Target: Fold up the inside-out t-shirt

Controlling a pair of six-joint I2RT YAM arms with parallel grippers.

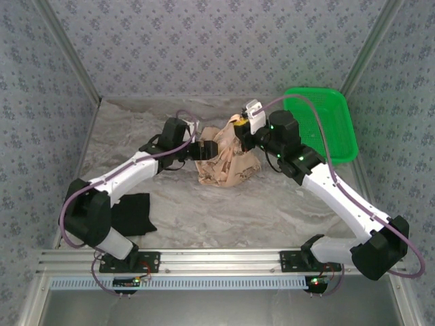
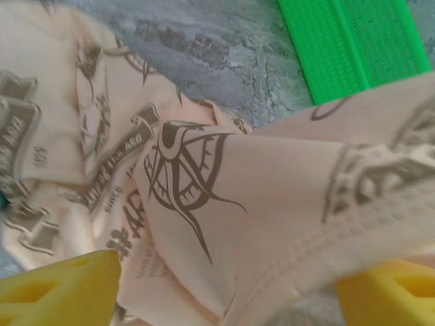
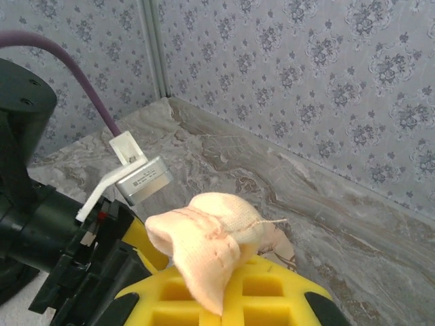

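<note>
Right, far left: a black folded garment (image 1: 132,214) lies by the left arm's base, well apart from the action.
Left gripper (image 1: 201,151): at the heap's left edge, yellow fingers (image 2: 61,288) spread wide, with printed cloth lying loose between them and nothing clamped.
Shirt: the inside-out t-shirt (image 1: 228,163) sits crumpled mid-table, between the two grippers.
Right gripper (image 1: 239,126): clenched on a pale nub of the shirt at the heap's far right corner.
Green basket (image 1: 323,125): back right, just behind the right arm.
Surface: grey marbled table (image 1: 272,210).
Room: blue-grey patterned wallpaper (image 1: 204,41) on all sides.
Hard to tell: which part of the shirt is pinched, since the folds bury collar and sleeves.
</note>
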